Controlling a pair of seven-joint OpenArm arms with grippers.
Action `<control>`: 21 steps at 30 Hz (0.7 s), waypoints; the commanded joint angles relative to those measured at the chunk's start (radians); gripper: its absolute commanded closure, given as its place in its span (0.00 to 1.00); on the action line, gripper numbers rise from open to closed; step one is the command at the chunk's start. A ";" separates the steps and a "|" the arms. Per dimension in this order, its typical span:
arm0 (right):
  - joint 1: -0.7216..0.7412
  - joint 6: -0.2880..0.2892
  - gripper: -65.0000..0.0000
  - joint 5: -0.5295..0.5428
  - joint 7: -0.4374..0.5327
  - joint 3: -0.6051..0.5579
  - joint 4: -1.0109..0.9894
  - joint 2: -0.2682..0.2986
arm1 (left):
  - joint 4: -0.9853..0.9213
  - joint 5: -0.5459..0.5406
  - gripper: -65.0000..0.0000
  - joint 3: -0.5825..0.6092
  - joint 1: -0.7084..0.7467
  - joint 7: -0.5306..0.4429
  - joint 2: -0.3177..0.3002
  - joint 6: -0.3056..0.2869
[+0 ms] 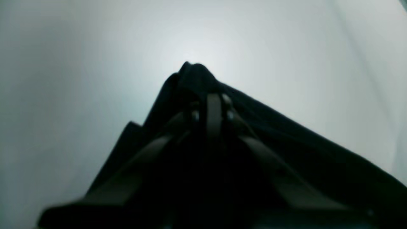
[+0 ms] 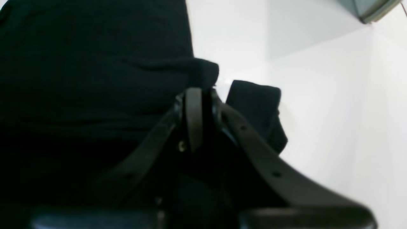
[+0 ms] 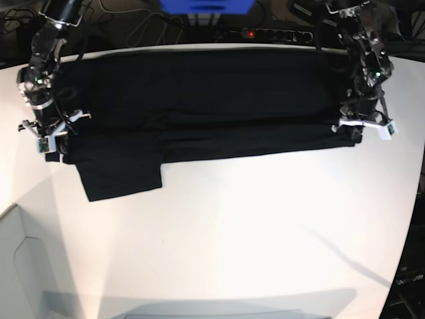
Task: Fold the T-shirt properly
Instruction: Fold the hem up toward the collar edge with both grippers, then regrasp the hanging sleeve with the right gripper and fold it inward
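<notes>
The T-shirt (image 3: pixel 199 106) is the landmark here. It lies spread on the white desk (image 3: pixel 252 226), close to the desk's far edge, as a long black band that goes across almost the whole width of the base view. One sleeve (image 3: pixel 123 178) sticks out from the band toward the near side of the desk, at the left end of that view, and it lies flat.

The right end effector (image 3: pixel 52 143) is at the T-shirt's left end in the base view, near the corner where the sleeve begins. In the right wrist view its two fingers are pressed together on a folded edge of the black cloth (image 2: pixel 95 79), so this end effector (image 2: pixel 198 92) is clamped on the T-shirt. A small flap of the cloth hangs just beside the fingers (image 2: pixel 194 117), on the side of the bare desk (image 2: pixel 334 111).

The left end effector (image 3: pixel 362 126) is at the opposite end of the T-shirt, at its near corner on the right of the base view. The left wrist view is blurred, but it shows the fingers (image 1: pixel 213 114) together with a peak of black cloth (image 1: pixel 286 133) gathered around their tips, so this end effector (image 1: pixel 214 97) is also clamped on the T-shirt. Around that peak only the pale desk (image 1: pixel 79 63) is visible.

Behind the T-shirt's far edge there are dark cables (image 3: pixel 133 23) and a blue object (image 3: pixel 206 6).
</notes>
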 commanded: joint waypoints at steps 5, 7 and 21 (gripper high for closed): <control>0.001 0.012 0.97 0.005 0.004 0.000 0.005 0.017 | 0.003 -0.001 1.00 -0.005 -0.005 -0.020 -0.012 -0.002; 0.011 0.012 0.85 0.005 -0.033 0.003 -0.007 0.018 | -0.017 -0.003 1.00 -0.005 -0.007 -0.020 -0.012 -0.002; 0.054 0.016 0.51 0.011 -0.052 0.151 0.214 -0.008 | -0.031 -0.004 1.00 0.018 -0.005 -0.020 -0.014 -0.002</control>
